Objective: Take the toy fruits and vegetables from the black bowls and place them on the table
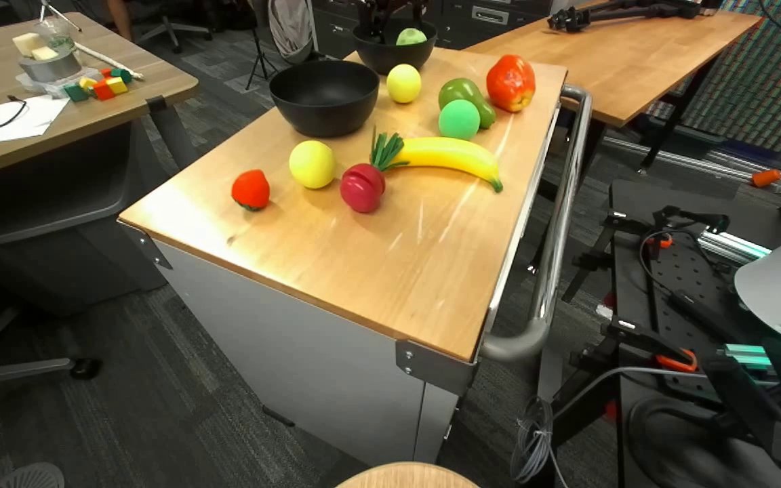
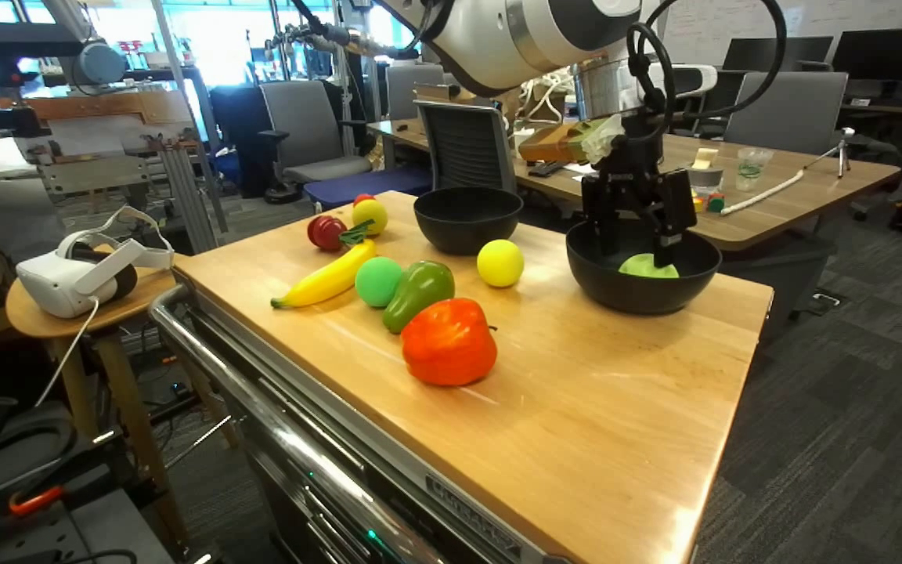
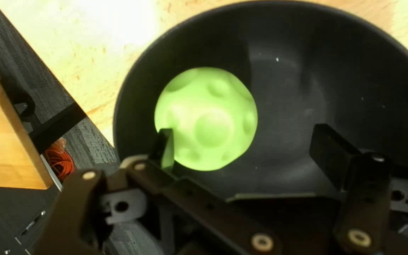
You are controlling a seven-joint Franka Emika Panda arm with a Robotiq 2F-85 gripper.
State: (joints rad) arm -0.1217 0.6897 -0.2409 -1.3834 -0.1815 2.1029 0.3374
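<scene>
Black bowl (image 3: 292,88) walls in the lime ball (image 3: 205,118), yellow ball (image 2: 500,263) nearby.

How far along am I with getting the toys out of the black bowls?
Done, it seems: the small red toy, two yellow balls, radish, banana, green ball, longish green toy and red pepper lie on the table.
Under way: the open gripper reaches into a black bowl holding the light green ball, nothing gripped.
Left: grip that ball and set it on the table. No toy shows in the other bowl.
</scene>
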